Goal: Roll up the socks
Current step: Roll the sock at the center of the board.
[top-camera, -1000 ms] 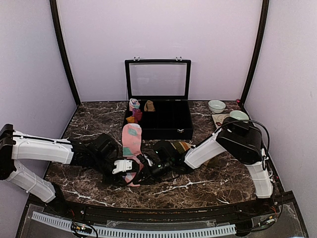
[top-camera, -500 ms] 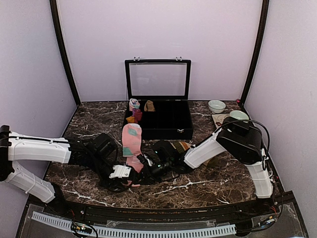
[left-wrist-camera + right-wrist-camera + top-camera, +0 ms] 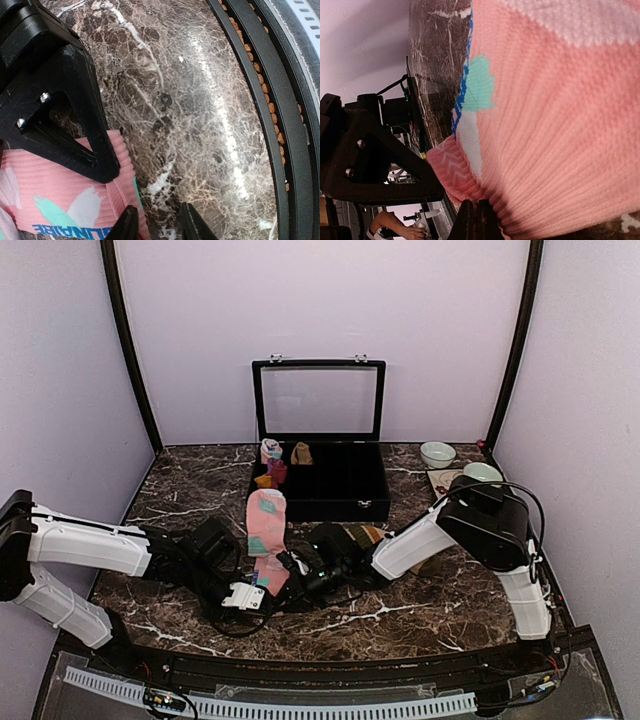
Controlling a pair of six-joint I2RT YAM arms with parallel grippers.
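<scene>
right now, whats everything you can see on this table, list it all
pink sock: one, pink with mint and white patches, flat in front of the case
striped sock: at least one, brown and cream, mostly hidden behind the right arm
case: one, black, lid open, centre back
rolled bundles: four, pink-white, tan, orange, magenta, at the case's left end
bowls: two, pale, back right
table: one, dark marble
left gripper: black fingers apart, at the pink sock's near end
right gripper: black, shut, pinching the pink sock's near end
</scene>
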